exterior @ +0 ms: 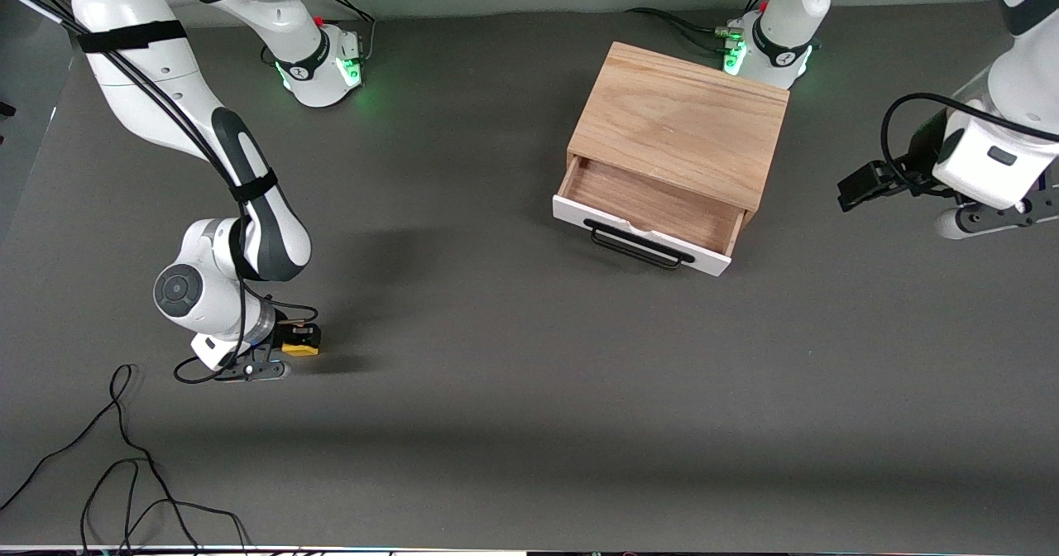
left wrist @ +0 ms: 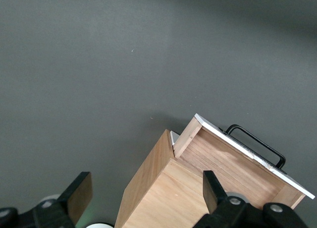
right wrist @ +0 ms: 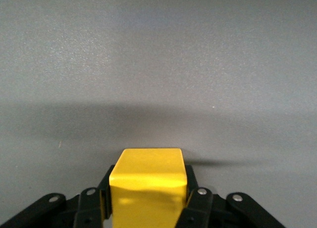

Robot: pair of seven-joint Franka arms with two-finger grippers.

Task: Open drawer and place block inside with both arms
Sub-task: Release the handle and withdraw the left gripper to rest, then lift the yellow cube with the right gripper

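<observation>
The drawer [exterior: 654, 204] of the light-wood cabinet [exterior: 678, 122] stands pulled open, showing a bare wood interior. Its white front with the black bar handle [exterior: 637, 246] faces the front camera. The small yellow block [exterior: 299, 347] is low over the dark table toward the right arm's end, and my right gripper [exterior: 291, 339] is shut on it. In the right wrist view the block [right wrist: 147, 171] fills the space between the black fingers [right wrist: 190, 188]. My left gripper [exterior: 860, 185] hangs open and holds nothing, beside the cabinet at the left arm's end. The left wrist view shows the cabinet [left wrist: 163, 198] and the drawer [left wrist: 237, 163].
Loose black cables [exterior: 124, 473] lie on the table near the front camera at the right arm's end. The two arm bases [exterior: 318, 68] [exterior: 769, 51] stand along the table's edge farthest from the front camera, the left arm's base close against the cabinet.
</observation>
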